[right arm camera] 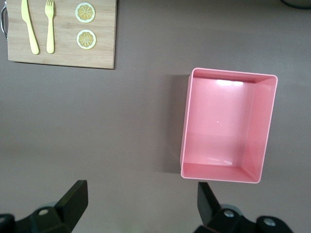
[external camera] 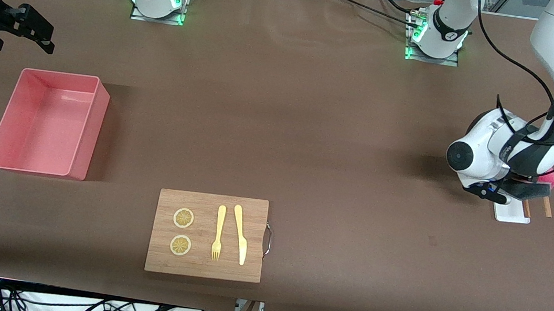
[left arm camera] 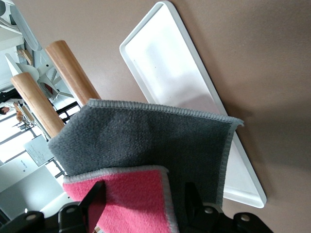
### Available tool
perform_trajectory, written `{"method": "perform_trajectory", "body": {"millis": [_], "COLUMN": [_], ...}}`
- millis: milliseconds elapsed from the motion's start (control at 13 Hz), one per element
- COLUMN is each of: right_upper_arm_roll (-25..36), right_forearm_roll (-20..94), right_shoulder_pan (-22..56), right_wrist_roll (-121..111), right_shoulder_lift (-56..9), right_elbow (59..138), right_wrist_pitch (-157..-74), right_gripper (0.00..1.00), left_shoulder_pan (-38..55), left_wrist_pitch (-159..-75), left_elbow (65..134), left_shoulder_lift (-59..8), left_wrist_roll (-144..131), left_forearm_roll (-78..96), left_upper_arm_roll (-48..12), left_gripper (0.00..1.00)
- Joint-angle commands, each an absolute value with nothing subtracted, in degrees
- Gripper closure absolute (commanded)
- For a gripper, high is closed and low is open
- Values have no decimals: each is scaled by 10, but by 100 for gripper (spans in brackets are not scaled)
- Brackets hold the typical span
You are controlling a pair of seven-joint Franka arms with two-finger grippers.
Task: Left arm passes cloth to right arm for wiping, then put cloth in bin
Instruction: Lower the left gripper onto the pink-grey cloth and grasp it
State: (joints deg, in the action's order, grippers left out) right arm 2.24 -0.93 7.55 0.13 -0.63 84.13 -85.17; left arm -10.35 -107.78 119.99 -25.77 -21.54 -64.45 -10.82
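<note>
The cloth (left arm camera: 146, 141) lies folded, dark grey face up with a magenta-pink flap, against two wooden rods (left arm camera: 73, 73) beside a small white tray (left arm camera: 175, 82). In the front view a pink corner and a dark grey part of the cloth (external camera: 550, 180) show under the left wrist. My left gripper (left arm camera: 143, 204) is low over the cloth, its fingers wide apart on either side of the pink flap, not closed on it. My right gripper (right arm camera: 141, 199) is open and empty, held high beside the salmon-pink bin (right arm camera: 226, 126). The right gripper also shows in the front view (external camera: 40, 39), above the bin (external camera: 48, 122).
A wooden cutting board (external camera: 207, 235) with a yellow fork, a yellow knife and two lemon slices lies near the front camera, mid-table. The white tray (external camera: 512, 213) sits at the left arm's end. Brown table cover (external camera: 312, 128) spans between.
</note>
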Motion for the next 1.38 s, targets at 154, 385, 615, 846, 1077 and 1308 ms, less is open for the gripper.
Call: {"method": "perform_trajectory", "body": {"millis": [154, 385, 615, 846, 1077, 1308], "right_upper_arm_roll": [21, 23, 24, 26, 24, 27], "right_forearm_roll": [-9, -16, -8, -8, -8, -7], "right_shoulder_pan": [75, 75, 69, 71, 71, 71], "right_wrist_roll": [-4, -11, -10, -5, -9, -11], "right_shoulder_lift": [-19, -20, -34, -32, -19, -4], "right_elbow": [828, 828, 826, 821, 800, 784], "right_wrist_pitch": [-851, -850, -853, -853, -826, -793], "right_gripper": [0, 0, 0, 0, 0, 0], "left_shoulder_pan": [-115, -114, -114, -121, -117, -111], "left_wrist_pitch": [-1083, -1083, -1081, -1080, -1068, -919], "left_elbow": [1197, 1187, 1148, 1130, 1117, 986], "left_shoulder_lift": [-251, -250, -243, -243, -207, -209], "left_wrist_roll": [-221, -218, -167, -120, -120, -113], "left_forearm_roll": [-659, -646, -560, -510, -442, -295], "left_upper_arm_roll": [-112, -113, -114, -113, -144, -218], "left_gripper": [75, 94, 99, 100, 100, 100]}}
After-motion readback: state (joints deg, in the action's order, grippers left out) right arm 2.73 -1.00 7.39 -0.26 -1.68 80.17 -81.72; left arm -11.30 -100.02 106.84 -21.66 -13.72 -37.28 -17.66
